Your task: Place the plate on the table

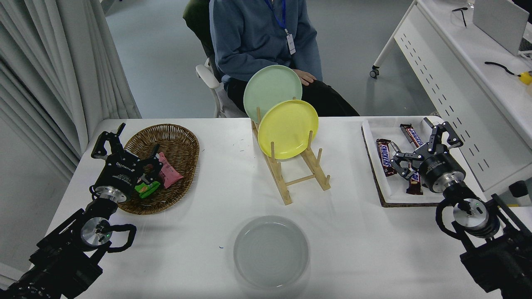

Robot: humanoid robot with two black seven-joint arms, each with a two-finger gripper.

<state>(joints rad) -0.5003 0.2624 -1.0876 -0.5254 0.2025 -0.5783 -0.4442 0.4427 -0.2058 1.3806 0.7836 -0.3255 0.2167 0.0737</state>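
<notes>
The light-grey plate [271, 251] lies flat on the white table [353, 232] near its front edge, at the middle. My right gripper [420, 145] is open and empty, over the white tray at the right, far from the plate. My left gripper [126, 146] is parked at the lower left, open and empty, over the near rim of the wicker basket.
A wooden rack [291, 172] holds a yellow plate [288, 128] and a pale green plate [272, 90]. A wicker basket [164, 166] holds snack packets. A white tray [384, 189] holds chocolate bars [384, 151]. A person [262, 37] sits at the far side. A white desk [465, 70] stands at the right.
</notes>
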